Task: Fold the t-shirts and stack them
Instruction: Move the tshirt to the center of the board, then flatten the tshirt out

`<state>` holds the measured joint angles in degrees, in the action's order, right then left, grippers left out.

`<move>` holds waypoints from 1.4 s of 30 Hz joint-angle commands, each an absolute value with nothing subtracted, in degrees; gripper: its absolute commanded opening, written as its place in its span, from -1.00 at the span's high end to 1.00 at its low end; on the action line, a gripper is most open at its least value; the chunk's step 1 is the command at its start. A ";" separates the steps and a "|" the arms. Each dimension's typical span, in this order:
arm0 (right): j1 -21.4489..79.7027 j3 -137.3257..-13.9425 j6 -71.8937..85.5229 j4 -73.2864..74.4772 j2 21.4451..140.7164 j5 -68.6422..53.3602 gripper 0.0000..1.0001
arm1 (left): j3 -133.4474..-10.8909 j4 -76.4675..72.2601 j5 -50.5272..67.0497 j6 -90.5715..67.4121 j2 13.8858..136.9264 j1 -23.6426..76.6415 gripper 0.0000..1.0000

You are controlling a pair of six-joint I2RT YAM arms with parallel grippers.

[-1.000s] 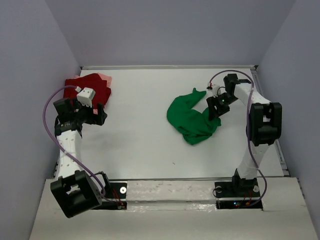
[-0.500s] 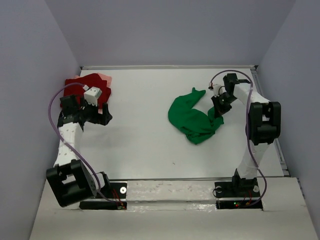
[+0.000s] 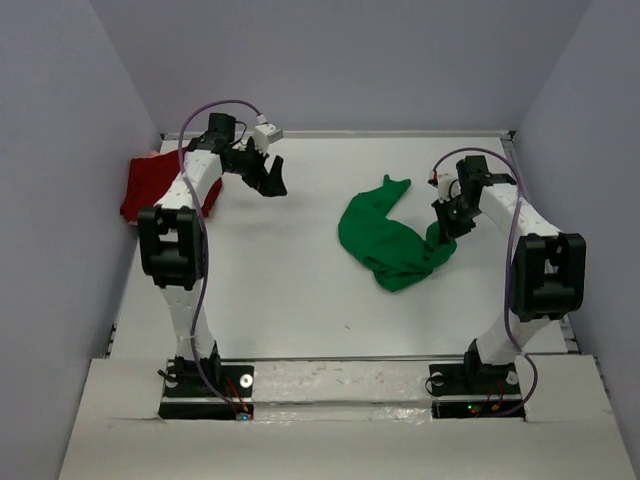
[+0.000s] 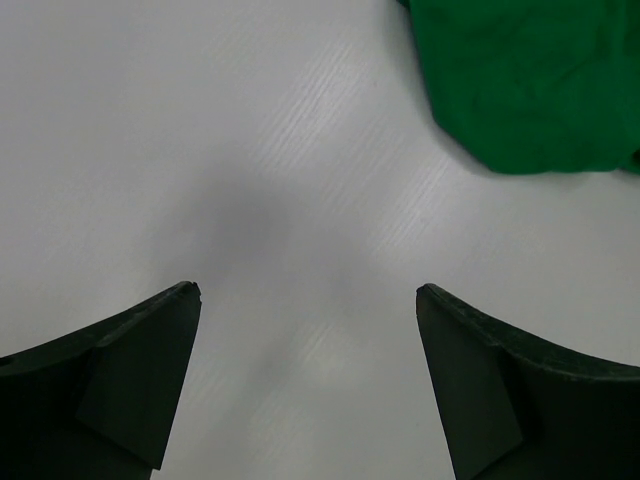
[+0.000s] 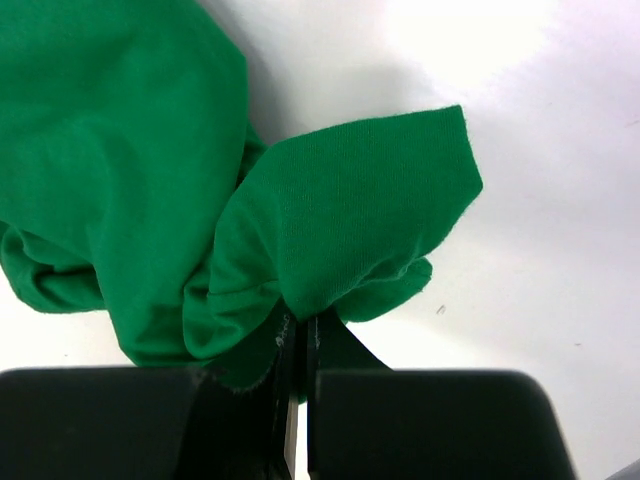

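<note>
A bright green t-shirt (image 3: 388, 240) lies crumpled right of the table's middle. My right gripper (image 3: 441, 226) sits at its right edge, shut on a fold of the green cloth (image 5: 340, 220), which bunches up in front of the right gripper's (image 5: 304, 328) jaws. A dark red t-shirt (image 3: 148, 186) lies at the back left by the wall. My left gripper (image 3: 272, 176) hovers open over bare table between the two shirts. In the left wrist view nothing lies between the left gripper's (image 4: 308, 296) fingers (image 4: 130, 370), and the green t-shirt (image 4: 520, 80) shows at the top right.
White table (image 3: 280, 270) with a raised rim along the back and right sides. Grey walls close in on the left, back and right. Both arm bases stand at the near edge.
My left arm has swung away from the red t-shirt, up and right toward the table's back middle, still open. My right gripper has closed on the green t-shirt's right edge.
</note>
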<state>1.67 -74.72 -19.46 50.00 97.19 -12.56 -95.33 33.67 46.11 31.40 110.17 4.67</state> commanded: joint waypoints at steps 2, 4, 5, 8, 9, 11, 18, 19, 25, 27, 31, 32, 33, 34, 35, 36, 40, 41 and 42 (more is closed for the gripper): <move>1.67 -73.57 -16.62 47.55 95.89 -12.74 1.00 | -111.60 39.81 45.00 29.18 121.18 10.45 -0.98; 1.67 -73.74 -15.91 47.55 95.45 -12.75 1.00 | -116.51 38.24 42.10 26.38 125.31 13.79 -0.98; 1.67 -73.74 -15.82 47.55 95.36 -12.57 1.00 | -117.67 37.71 42.19 26.02 126.46 14.76 -0.98; 1.67 -73.65 -15.56 47.72 94.57 -12.30 1.00 | -124.87 38.75 41.66 25.40 132.00 19.32 -0.98; 1.67 -73.48 -15.64 47.81 94.31 -12.30 1.00 | -126.63 39.28 41.31 24.88 133.40 20.38 -0.98; 1.67 -73.04 -15.64 47.64 93.78 -12.04 1.00 | -131.21 39.55 41.65 22.78 137.08 22.75 -0.98; 1.67 -72.34 -15.47 47.37 93.52 -11.95 1.00 | -134.03 32.80 49.49 16.71 140.45 26.88 -0.98; 1.67 -72.25 -15.47 47.29 93.52 -12.13 1.00 | -133.60 31.65 49.22 16.09 140.62 27.33 -0.98; 1.67 -72.07 -15.21 47.02 93.25 -11.43 1.00 | -131.23 23.57 55.19 9.86 141.68 28.65 -0.98; 1.67 -71.98 -15.12 46.93 93.34 -11.08 1.00 | -131.48 21.98 58.77 9.14 142.47 29.09 -0.98; 1.67 -72.07 -15.12 47.02 93.16 -10.81 1.00 | -133.77 22.85 57.76 9.93 145.01 30.23 -0.98; 1.67 -72.07 -15.03 47.02 93.08 -10.81 1.00 | -133.60 22.76 56.61 11.32 145.02 30.50 -0.97; 1.67 -72.07 -15.03 47.02 92.99 -10.64 1.00 | -133.42 22.07 54.60 11.69 144.93 30.67 -0.96; 1.67 -72.07 -15.03 47.02 92.81 -10.63 1.00 | -132.90 21.54 53.80 11.95 144.93 31.11 -0.96; 1.67 -72.07 -15.03 47.11 92.73 -10.72 1.00 | -133.06 21.36 52.92 12.30 145.19 31.46 -0.96; 1.67 -71.90 -14.94 47.20 92.55 -10.55 1.00 | -133.50 21.53 51.26 13.26 145.46 31.81 -0.96; 1.67 -71.54 -15.29 47.99 91.41 -11.25 1.00 | -133.77 21.36 40.74 16.17 145.63 34.10 -0.96; 1.67 -71.46 -15.38 48.16 91.06 -11.51 1.00 | -133.51 21.01 38.95 16.26 145.46 34.45 -0.96; 1.67 -71.28 -15.38 48.34 90.36 -11.69 1.00 | -132.98 19.27 37.72 16.09 145.20 34.80 -0.95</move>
<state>1.67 -72.10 -15.44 48.77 94.61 -11.35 -131.66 23.18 45.98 14.00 146.87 32.73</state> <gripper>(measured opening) 0.037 0.984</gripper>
